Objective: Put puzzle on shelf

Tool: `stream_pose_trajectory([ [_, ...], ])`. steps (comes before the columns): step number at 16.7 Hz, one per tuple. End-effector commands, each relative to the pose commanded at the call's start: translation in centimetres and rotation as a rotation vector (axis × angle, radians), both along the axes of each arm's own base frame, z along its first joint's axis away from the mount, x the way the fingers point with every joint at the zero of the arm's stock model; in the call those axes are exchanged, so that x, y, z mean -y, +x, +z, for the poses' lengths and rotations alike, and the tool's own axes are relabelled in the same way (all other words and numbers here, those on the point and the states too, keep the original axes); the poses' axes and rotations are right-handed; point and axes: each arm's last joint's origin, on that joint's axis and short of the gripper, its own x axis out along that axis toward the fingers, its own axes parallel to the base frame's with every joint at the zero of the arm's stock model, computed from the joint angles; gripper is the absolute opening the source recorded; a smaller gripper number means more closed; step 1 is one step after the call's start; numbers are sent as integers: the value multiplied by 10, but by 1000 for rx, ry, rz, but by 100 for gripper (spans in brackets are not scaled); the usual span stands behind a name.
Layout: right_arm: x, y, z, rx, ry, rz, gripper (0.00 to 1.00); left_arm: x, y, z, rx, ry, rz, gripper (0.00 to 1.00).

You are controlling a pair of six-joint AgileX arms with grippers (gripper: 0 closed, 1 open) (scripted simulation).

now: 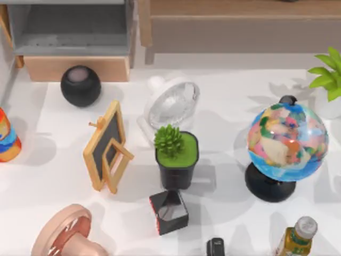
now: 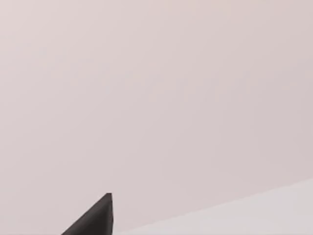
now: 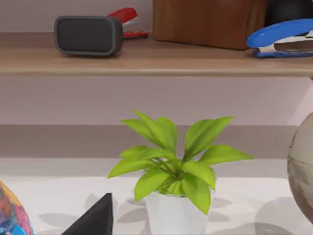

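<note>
Top view, Jo: what is lying on the table (image 1: 53, 176) right now?

Plenty, Sam. A black pot (image 1: 177, 169) with a succulent is sitting in the middle, and a black cube (image 1: 169, 212) with a red edge is resting just in front of it. A small chalkboard (image 1: 108, 146) is leaning to the pot's left, a white fan (image 1: 171, 102) is standing behind it, and a globe (image 1: 287, 141) is standing well off to the right. A small dark thing (image 1: 214, 248) is poking in at the near edge, perhaps part of an arm, though that is hard to make out.

And the shelf?

The shelf (image 1: 240, 8) is running along the back right, beside a grey cubby (image 1: 69, 26). In the right wrist view its board (image 3: 146, 61) is carrying a grey box (image 3: 88, 35), a wooden block (image 3: 208, 22) and a blue stapler (image 3: 281, 39). A leafy plant (image 3: 173, 166) is standing on the table below it.

Where is the puzzle sitting?

I cannot tell, Sam.

Grippers?

The right gripper (image 3: 95, 220) is showing as a dark wedge, facing the plant and shelf. How far it is opening, or whether it is holding anything, I cannot tell. The left gripper (image 2: 95, 220) is showing as the same kind of wedge, facing a plain pinkish wall (image 2: 156, 88), and I cannot tell its state either.
</note>
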Motion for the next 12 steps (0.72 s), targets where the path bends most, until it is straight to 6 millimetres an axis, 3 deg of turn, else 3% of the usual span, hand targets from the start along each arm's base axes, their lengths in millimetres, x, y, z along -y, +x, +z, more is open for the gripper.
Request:
stream_pose_trajectory([
  [3, 0, 0, 0, 0, 0, 0, 100, 15, 36, 30, -96, -162, 41, 100],
  [6, 0, 0, 0, 0, 0, 0, 100, 48, 70, 48, -234, -304, 62, 100],
  [12, 0, 0, 0, 0, 0, 0, 100, 132, 117, 49, -578, -467, 74, 100],
])
